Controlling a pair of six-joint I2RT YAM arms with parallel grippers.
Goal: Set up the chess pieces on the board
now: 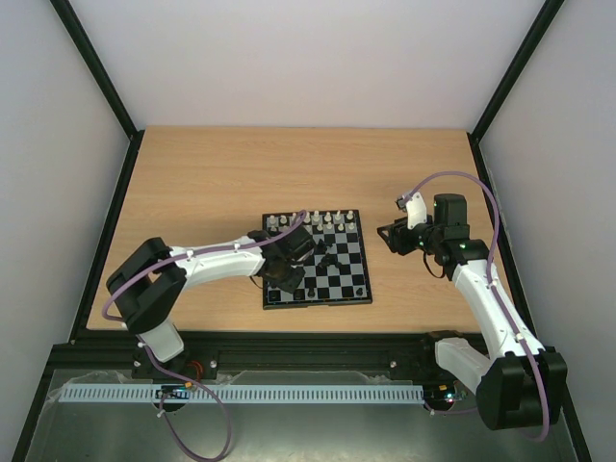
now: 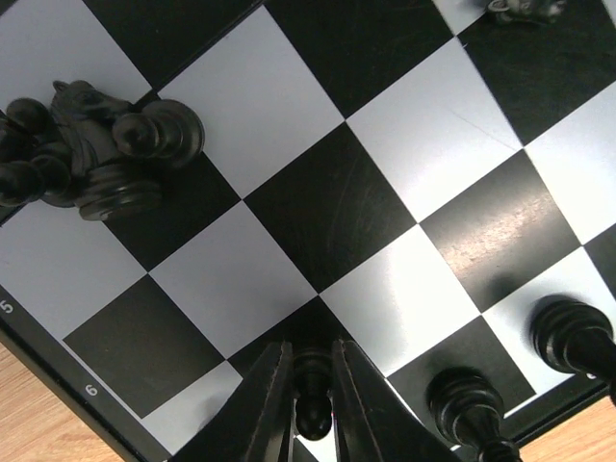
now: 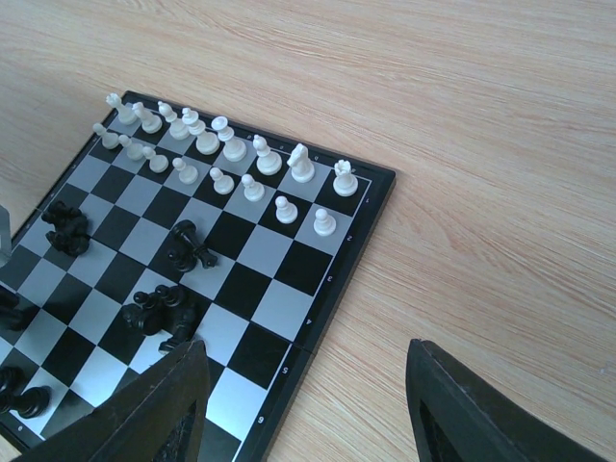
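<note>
Your board (image 3: 371,206) lies flat, small and shiny, with black and white squares. The white pieces (image 3: 253,188) stand in two rows along its far edge. The black pieces (image 3: 162,310) lie in little heaps mid-board — one black pawn (image 2: 312,377) sits pinched in the left gripper (image 2: 310,358).

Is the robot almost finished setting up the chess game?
About halfway. The white pieces stand in two rows along one edge of the board. The left end effector grips a black piece at the opposite edge. The heaped black pieces mid-board are left; the right end effector is open.
</note>
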